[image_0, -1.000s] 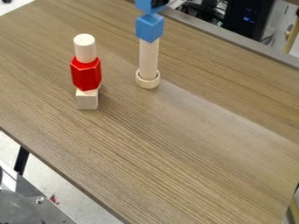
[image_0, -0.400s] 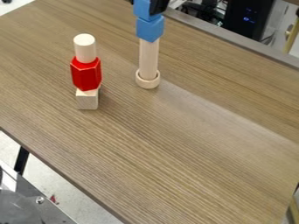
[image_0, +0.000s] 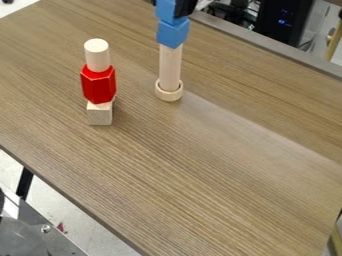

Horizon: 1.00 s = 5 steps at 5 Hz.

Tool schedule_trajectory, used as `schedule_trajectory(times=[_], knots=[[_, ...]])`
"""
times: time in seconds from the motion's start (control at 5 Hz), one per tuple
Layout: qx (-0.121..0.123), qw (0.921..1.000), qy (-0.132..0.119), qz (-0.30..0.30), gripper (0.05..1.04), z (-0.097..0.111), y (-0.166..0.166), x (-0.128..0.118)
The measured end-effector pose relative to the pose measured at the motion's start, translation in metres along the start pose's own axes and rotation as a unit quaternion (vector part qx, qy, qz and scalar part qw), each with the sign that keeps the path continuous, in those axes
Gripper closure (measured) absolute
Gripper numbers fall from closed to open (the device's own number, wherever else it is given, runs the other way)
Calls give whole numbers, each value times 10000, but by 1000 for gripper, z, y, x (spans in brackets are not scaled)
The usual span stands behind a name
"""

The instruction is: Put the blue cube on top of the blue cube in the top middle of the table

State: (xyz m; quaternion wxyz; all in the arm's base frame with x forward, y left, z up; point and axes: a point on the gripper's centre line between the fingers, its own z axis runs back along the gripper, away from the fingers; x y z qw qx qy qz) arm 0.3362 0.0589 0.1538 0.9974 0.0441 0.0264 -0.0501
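The counter (image_0: 220, 155) has a streaky wood-grain surface, mostly matt, with a soft sheen. The upper cube (image_0: 165, 11) and lower cube (image_0: 172, 34) look smooth, their blue faces satin. The rod (image_0: 170, 65), ring (image_0: 169, 96), cylinder (image_0: 97, 56) and base block (image_0: 99, 115) look like bare, matt wood. The red block (image_0: 98, 86) looks smooth and glossy, like paint. The bolt (image_0: 46, 228) is shiny metal.
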Motion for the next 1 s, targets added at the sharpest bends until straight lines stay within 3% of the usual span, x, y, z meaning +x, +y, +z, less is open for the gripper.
schedule_trajectory(times=[0.2, 0.4, 0.6, 0.8, 1.0], knots=[[22, 10000, -27, 32, 444, 2, 0, 1], [37, 9999, -25, 130, 171, 2, 0, 1], [39, 9999, 6, 161, 79, 2, 0, 0], [31, 9998, 44, 168, 83, 2, 0, -1], [74, 9993, -304, 219, 83, 34, 1, -10]])
